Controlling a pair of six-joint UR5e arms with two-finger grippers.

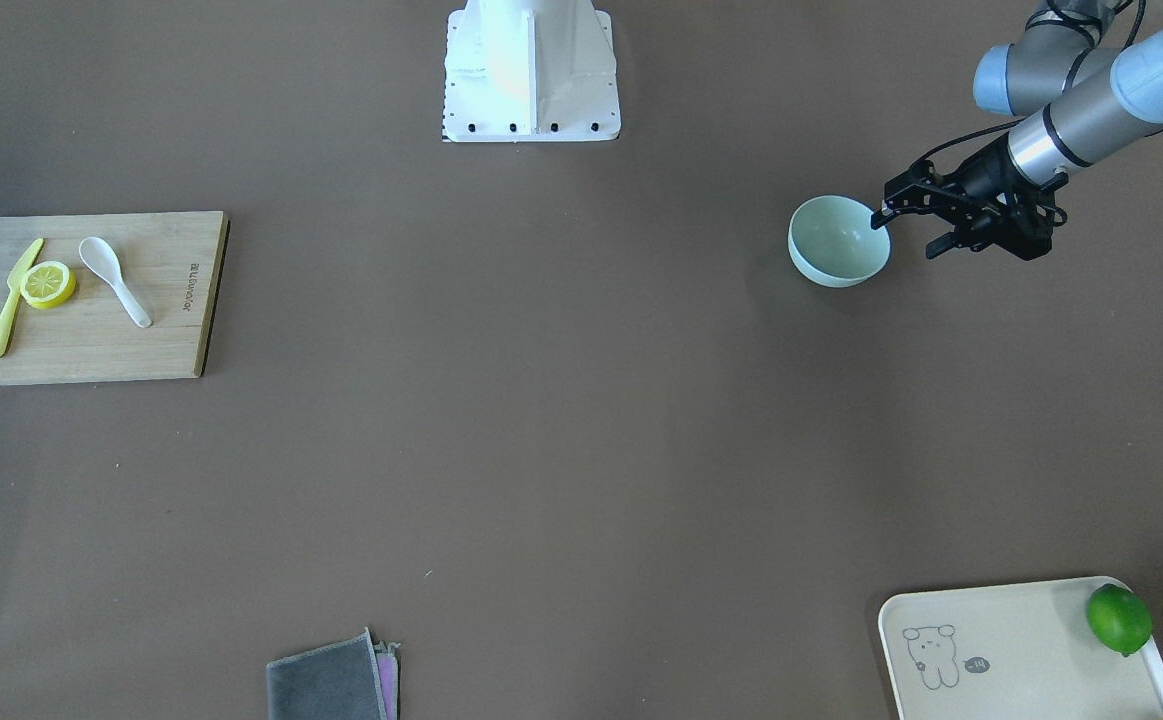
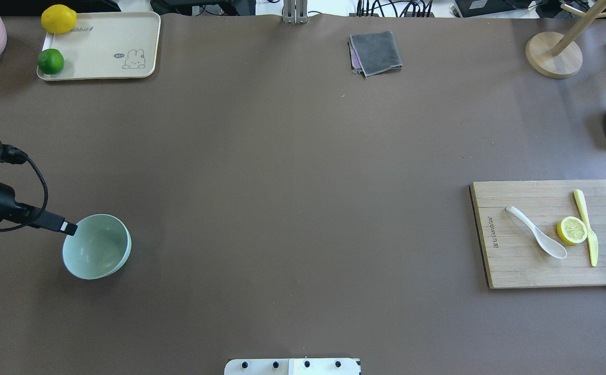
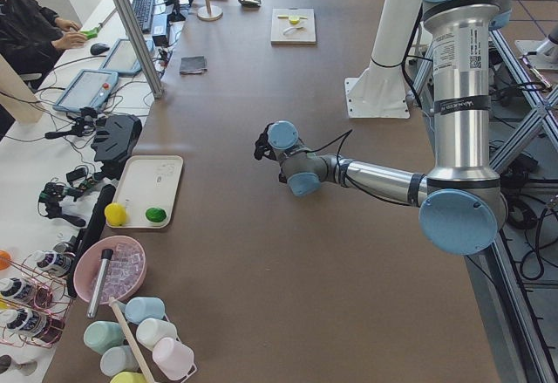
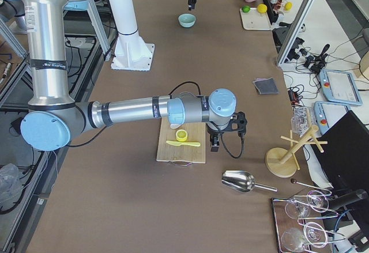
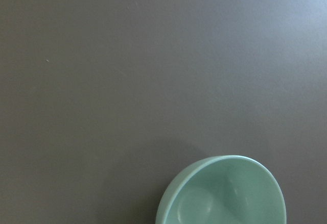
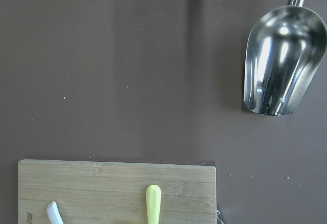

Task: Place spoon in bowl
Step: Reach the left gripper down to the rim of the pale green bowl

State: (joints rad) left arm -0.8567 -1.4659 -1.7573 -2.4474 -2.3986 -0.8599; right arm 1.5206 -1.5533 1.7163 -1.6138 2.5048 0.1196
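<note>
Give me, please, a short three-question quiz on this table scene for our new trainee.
1. True or false: the spoon already lies in the bowl.
2. What lies between the spoon and the knife on the cutting board? A: a lime. B: a lemon slice. C: a cloth.
3. Is the left tool, at the bowl's rim, open or shut?

Key: 1 false, it is on the cutting board; 2 B; 3 open.
</note>
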